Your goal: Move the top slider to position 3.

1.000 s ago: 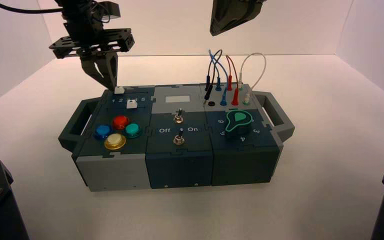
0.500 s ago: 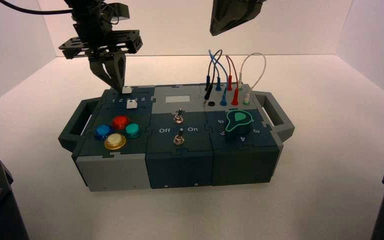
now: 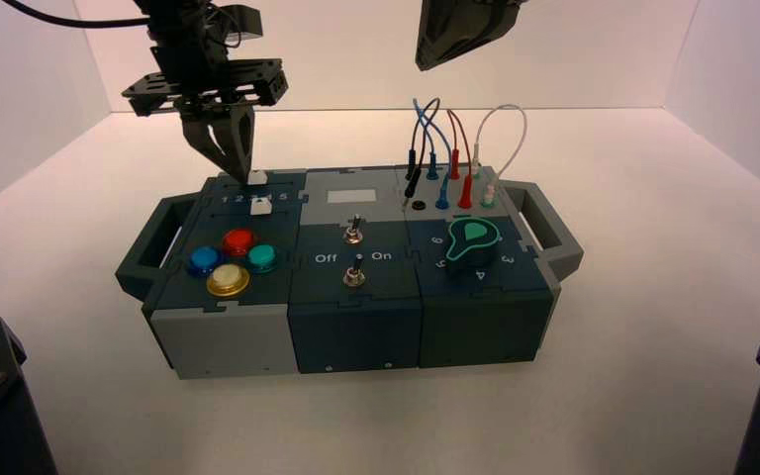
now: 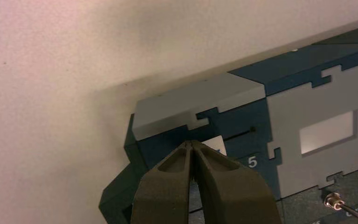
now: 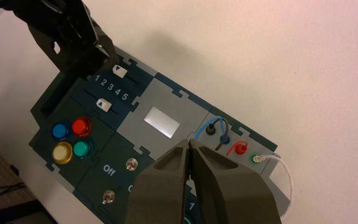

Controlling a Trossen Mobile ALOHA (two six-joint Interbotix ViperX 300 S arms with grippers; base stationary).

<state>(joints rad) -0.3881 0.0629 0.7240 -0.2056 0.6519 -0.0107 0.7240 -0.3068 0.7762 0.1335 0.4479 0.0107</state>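
Note:
The top slider [image 3: 256, 177] is a tiny white knob at the back left of the box [image 3: 356, 327]. My left gripper [image 3: 240, 174] is shut, its tips [image 4: 192, 142] down against the side of that knob [image 4: 214, 143] that faces the box's left handle. From the right wrist, the top slider [image 5: 120, 71] stands near the middle of the row 1 2 3 4 5, about level with the numeral 3 [image 5: 111, 87]. The second white knob [image 5: 103, 105] sits on the other side of that row. My right gripper [image 5: 189, 141] is shut on nothing and hangs high above the box.
Red [image 3: 238, 240], blue [image 3: 203, 261], yellow [image 3: 228, 281] and teal [image 3: 263, 258] buttons lie in front of the sliders. Two metal toggles [image 3: 354, 232] stand mid-box, a green dial [image 3: 470, 242] to the right, with plugged wires [image 3: 452, 158] behind it.
My left gripper has slid to the right along the box's back edge, and the top slider's white knob has moved right with it, from near numeral 2 towards the row's middle.

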